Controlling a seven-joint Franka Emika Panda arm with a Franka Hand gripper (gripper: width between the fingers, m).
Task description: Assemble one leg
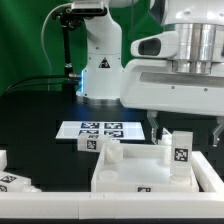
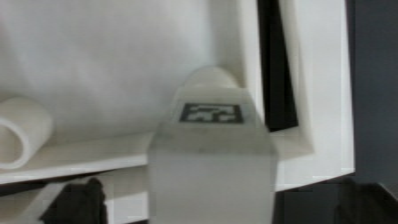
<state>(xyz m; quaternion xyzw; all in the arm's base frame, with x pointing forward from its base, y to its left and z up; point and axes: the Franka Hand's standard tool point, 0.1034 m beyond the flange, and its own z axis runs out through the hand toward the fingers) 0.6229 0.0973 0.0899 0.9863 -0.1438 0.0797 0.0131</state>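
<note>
Tagged white leg [image 2: 210, 165] in front of white tabletop [image 2: 125, 60]

In my wrist view the leg [image 2: 212, 150] is blurred, and one end of it is cut off by the picture's edge; its tag I cannot read. In the exterior view the gripper [image 1: 186, 129] is cut off above, and its jaws do not touch the leg. At the exterior view's left, a second leg [image 1: 12, 183] is partly out of the picture.

We find open desk [image 1: 40, 120] at the middle left of the frame. At lower centre, the tabletop [image 1: 100, 168] raises a rim against low passes, and an upright leg [image 1: 178, 150] stands at its right, just beneath the gripper [image 1: 185, 127].
</note>
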